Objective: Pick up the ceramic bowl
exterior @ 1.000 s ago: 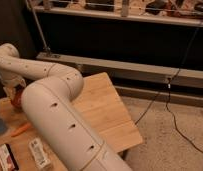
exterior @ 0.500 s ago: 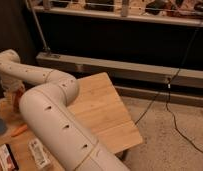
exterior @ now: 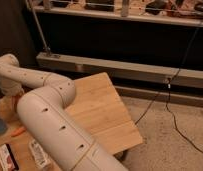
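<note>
Camera view: the smooth white arm point(exterior: 55, 125), dotted with small holes, fills the 7 o'clock quarter and reaches toward 9 o'clock. There the gripper point(exterior: 10, 92) hangs over the pale plank-grained wooden table point(exterior: 102, 112); whether it is wide or narrow cannot be told. Just below it shows a glossy red-orange sliver of the ceramic bowl point(exterior: 15, 102), mostly hidden, so neither facing nor long axis can be told. The arm sits lower than it did half a second ago.

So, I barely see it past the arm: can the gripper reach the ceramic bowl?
Probably yes: the gripper sits low at the left end of the table, right beside the ceramic bowl; nothing shows between them.
</note>
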`<state>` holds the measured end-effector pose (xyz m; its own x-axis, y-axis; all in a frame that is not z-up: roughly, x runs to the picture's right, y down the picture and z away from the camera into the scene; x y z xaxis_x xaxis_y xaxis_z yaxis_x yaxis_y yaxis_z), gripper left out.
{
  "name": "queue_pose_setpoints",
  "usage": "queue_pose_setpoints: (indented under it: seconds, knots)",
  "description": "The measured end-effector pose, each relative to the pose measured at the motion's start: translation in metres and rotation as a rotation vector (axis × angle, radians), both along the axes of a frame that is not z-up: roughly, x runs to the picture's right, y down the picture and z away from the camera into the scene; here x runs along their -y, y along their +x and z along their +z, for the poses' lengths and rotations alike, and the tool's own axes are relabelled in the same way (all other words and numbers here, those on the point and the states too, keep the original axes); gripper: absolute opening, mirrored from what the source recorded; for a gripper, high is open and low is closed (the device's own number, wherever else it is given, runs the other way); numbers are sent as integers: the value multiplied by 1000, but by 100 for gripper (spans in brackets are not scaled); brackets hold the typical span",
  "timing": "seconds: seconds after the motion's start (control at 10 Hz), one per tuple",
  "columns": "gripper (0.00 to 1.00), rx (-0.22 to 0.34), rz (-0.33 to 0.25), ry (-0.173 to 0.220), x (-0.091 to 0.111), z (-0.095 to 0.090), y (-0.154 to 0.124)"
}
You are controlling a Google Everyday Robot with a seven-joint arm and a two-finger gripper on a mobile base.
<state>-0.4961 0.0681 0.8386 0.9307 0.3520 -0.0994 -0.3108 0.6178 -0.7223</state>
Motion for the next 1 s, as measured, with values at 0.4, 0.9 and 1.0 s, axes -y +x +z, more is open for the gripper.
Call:
queue_pose_setpoints:
  seconds: [0.4,0.9,1.0]
  knots:
    - [65,-35,-16,-11,-13,17,5]
    - [43,-76,-33,-45,-36,39,12]
    - [35,-78,-27,-44,-33,38,12]
